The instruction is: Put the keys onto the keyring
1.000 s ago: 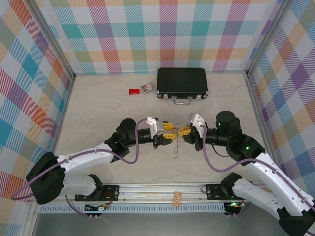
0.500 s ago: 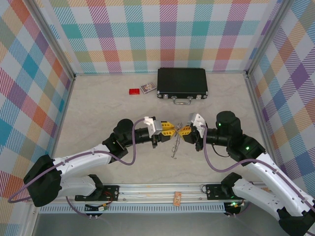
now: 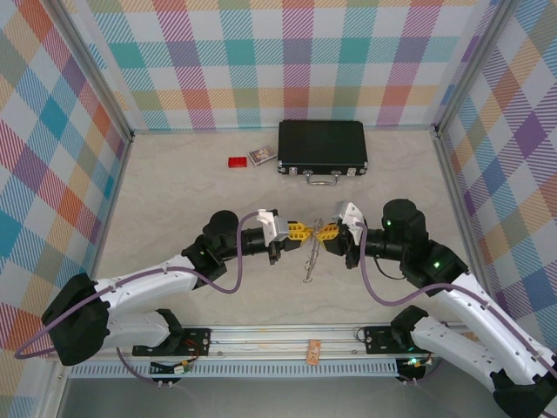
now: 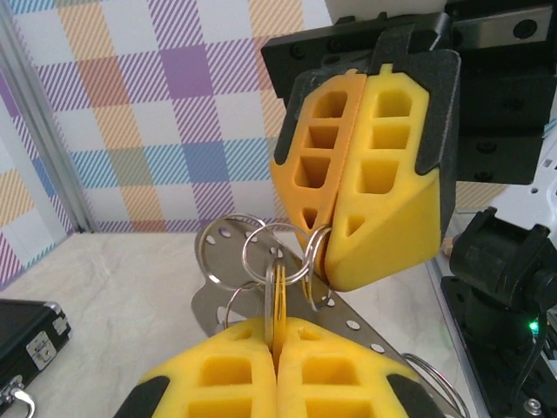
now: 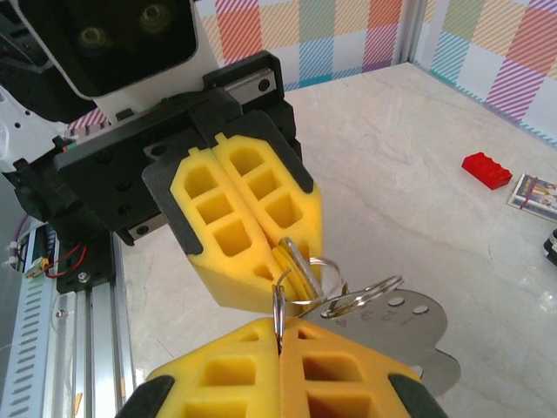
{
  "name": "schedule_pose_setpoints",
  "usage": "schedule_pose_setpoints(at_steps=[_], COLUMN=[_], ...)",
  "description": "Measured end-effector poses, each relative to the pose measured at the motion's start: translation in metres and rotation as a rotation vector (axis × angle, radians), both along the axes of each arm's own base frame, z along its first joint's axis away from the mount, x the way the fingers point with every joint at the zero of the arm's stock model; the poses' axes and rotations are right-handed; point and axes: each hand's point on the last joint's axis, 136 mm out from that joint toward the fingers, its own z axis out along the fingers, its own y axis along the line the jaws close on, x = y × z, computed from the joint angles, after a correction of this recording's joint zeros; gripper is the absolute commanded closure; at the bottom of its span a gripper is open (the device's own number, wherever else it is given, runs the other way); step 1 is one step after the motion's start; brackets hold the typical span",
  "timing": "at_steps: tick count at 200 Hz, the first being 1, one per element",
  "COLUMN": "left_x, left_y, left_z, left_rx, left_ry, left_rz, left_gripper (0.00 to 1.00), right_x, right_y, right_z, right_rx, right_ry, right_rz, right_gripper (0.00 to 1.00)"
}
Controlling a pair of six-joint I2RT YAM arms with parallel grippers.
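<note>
Centre of the table (image 3: pixel 165 200) is blocked. The left gripper (image 3: pixel 298 231), clamped on a yellow-headed key (image 4: pixel 278 303), and the right gripper (image 3: pixel 328 232), clamped on the keyring (image 3: pixel 309 254), are set tip to tip, and no gap is seen between them.

Back edge is taken up by a black case (image 3: pixel 322 146), with a red block (image 3: pixel 237 162) and a small card (image 3: pixel 262 156) just to its left.

Bare tabletop is seen on both flanks — bounded by plaid walls (image 3: pixel 52 148) — and between the arms toward the near rail (image 3: pixel 278 335).
</note>
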Motion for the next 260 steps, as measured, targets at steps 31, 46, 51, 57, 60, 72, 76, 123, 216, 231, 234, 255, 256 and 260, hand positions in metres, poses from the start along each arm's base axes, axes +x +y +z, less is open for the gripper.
schedule_pose_setpoints(at_steps=[31,46,51,57,60,72,76,123,216,231,234,255,256,260], left_x=[0.003,0.003,0.004,0.004,0.004,0.006,0.006,0.011,0.015,0.014,0.014,0.015,0.015,0.015], left_y=[0.004,0.007,0.008,0.009,0.010,0.012,0.012,0.018,0.033,0.035,0.036,0.041,0.041,0.042], left_z=[0.002,0.004,0.003,0.003,0.002,0.003,0.003,0.008,0.017,0.020,0.020,0.018,0.018,0.017], left_rx=[0.048,0.074,0.086,0.100,0.108,0.138,0.147,0.244,0.402,0.419,0.424,0.464,0.468,0.476], left_ry=[-0.011,-0.020,-0.020,-0.023,-0.023,-0.027,-0.029,-0.046,-0.068,-0.080,-0.082,-0.098,-0.100,-0.101], left_rz=[0.032,0.046,0.051,0.057,0.060,0.071,0.074,0.107,0.149,0.151,0.153,0.160,0.160,0.160], left_gripper=[1.00,1.00,1.00,1.00,1.00,1.00,1.00,1.00,1.00,1.00,1.00,1.00,1.00,1.00], right_x=[0.002,0.005,0.006,0.006,0.007,0.009,0.009,0.019,0.039,0.040,0.040,0.038,0.038,0.038], right_y=[0.001,0.002,0.003,0.003,0.003,0.004,0.005,0.013,0.024,0.023,0.023,0.021,0.021,0.021], right_z=[-0.010,-0.013,-0.014,-0.014,-0.015,-0.015,-0.015,-0.017,-0.029,-0.032,-0.033,-0.036,-0.036,-0.037], right_rx=[0.032,0.058,0.067,0.079,0.084,0.105,0.112,0.230,0.307,0.298,0.296,0.280,0.279,0.275], right_ry=[0.003,-0.009,-0.015,-0.021,-0.024,-0.041,-0.042,-0.070,-0.090,-0.082,-0.081,-0.064,-0.064,-0.061], right_rz=[-0.015,-0.024,-0.025,-0.027,-0.027,-0.032,-0.033,-0.046,-0.065,-0.076,-0.078,-0.082,-0.082,-0.081], right_gripper=[1.00,1.00,1.00,1.00,1.00,1.00,1.00,1.00,0.67,0.64,0.64,0.63,0.63,0.64])
